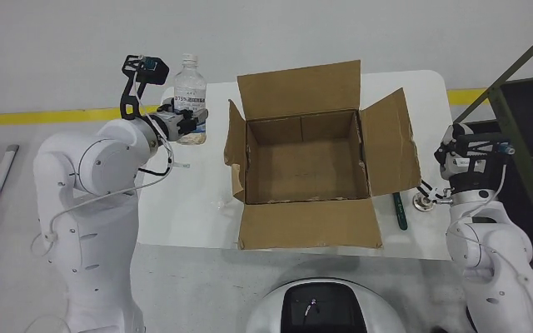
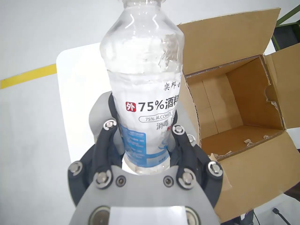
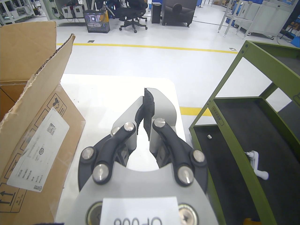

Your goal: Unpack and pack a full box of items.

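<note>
An open cardboard box point(image 1: 304, 158) stands in the middle of the white table point(image 1: 183, 216), flaps spread, its inside bare point(image 2: 236, 108). My left gripper point(image 1: 185, 116) is shut on a clear plastic bottle point(image 1: 190, 96) of alcohol disinfectant, held upright over the table's far left corner, left of the box. In the left wrist view the bottle point(image 2: 143, 78) sits between the black fingers point(image 2: 109, 134). My right gripper point(image 3: 146, 108) is shut with nothing in it, over the table's right edge beside the box wall point(image 3: 35, 141).
A green pen-like tool point(image 1: 401, 211) and a small round metal piece point(image 1: 426, 202) lie on the table right of the box. A green metal cart point(image 3: 246, 122) stands close off the table's right edge. A yellow floor line point(image 1: 50, 116) runs behind.
</note>
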